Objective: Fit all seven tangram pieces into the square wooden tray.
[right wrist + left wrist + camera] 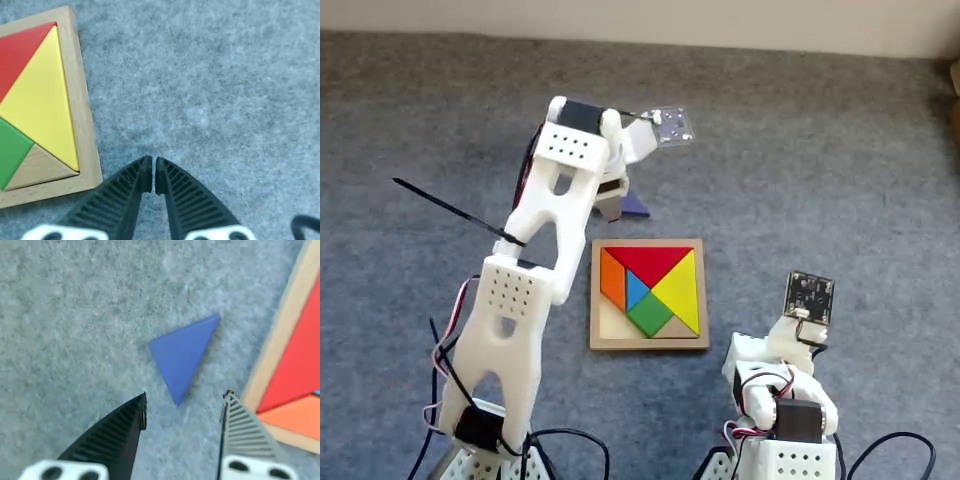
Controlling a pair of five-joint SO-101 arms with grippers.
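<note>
The square wooden tray (649, 343) lies mid-table holding red (648, 262), yellow (682, 292), orange, light blue and green (649, 316) pieces, with a plain wood triangle at the lower right corner and only the lower left bare. A dark blue triangle (183, 356) lies on the carpet just beyond the tray's far edge (636, 208). My left gripper (185, 397) hovers open right over it, fingertips on either side of its near point, not touching. My right gripper (153, 170) is shut on nothing, low over the carpet beside the tray's near right corner (82, 180).
Grey carpet covers the whole surface. A black cable tie (445, 208) sticks out from the left arm. The right arm (785, 385) sits folded at the near right. Cables trail at the near edge.
</note>
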